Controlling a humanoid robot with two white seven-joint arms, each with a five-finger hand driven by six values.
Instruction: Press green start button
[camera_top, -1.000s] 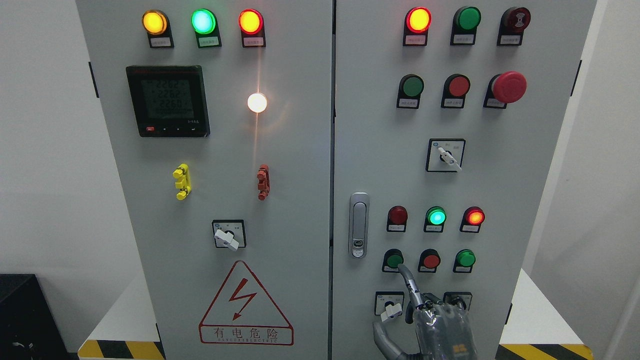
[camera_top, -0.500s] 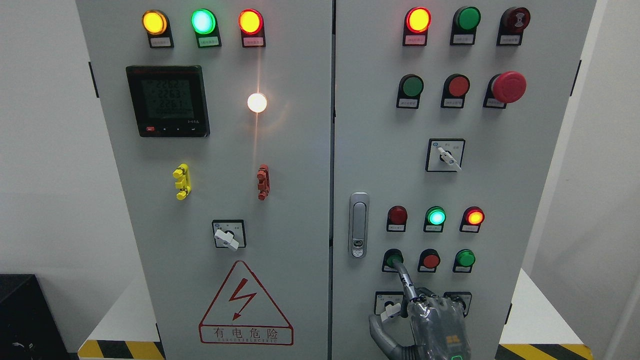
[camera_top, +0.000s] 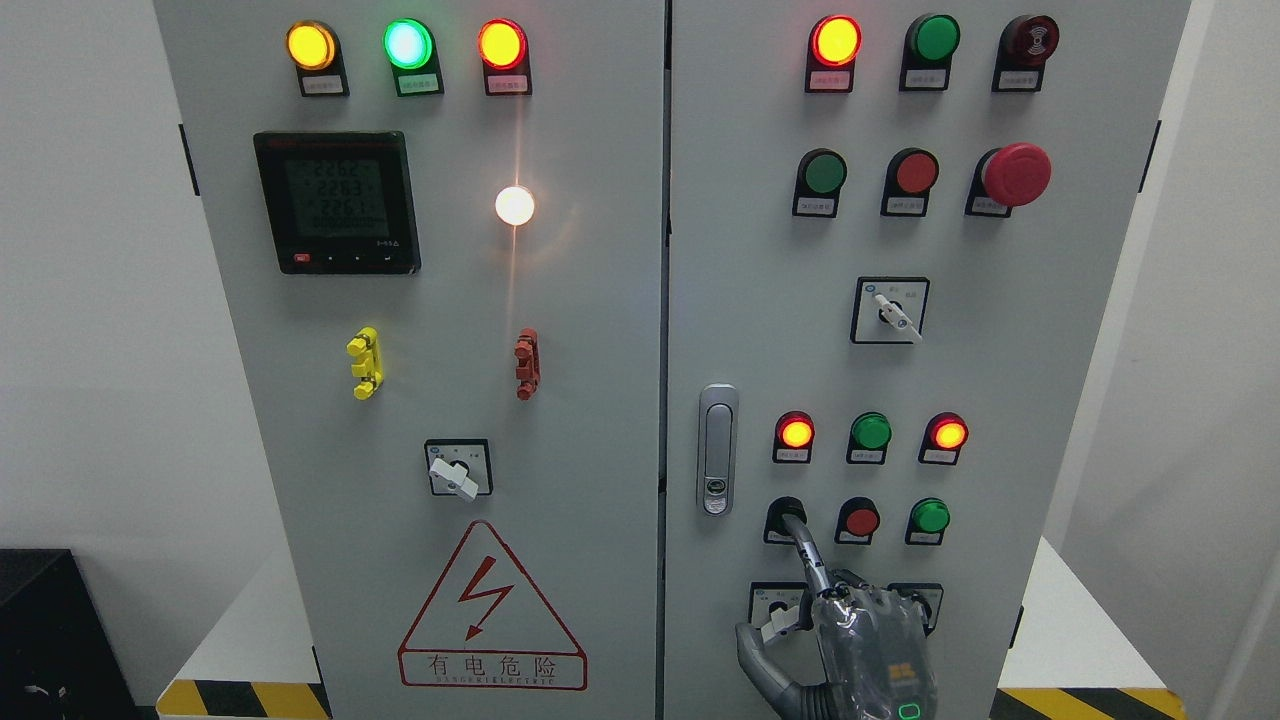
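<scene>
Under robot hand (camera_top: 868, 640) fingertip (camera_top: 792, 523): green button (camera_top: 784, 513)

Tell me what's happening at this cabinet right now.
The robot's right hand has come up from the bottom edge with its index finger stretched onto the green start button, lower left of the right door's button cluster, covering it. Above it, the left red lamp is now lit and the green lamp beside it, lit a moment ago, is dark. The left hand is not in view.

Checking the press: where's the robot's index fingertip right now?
Head view: the right hand points its index fingertip onto the green start button, lower right door, left of the red button, right of the door handle.
</scene>
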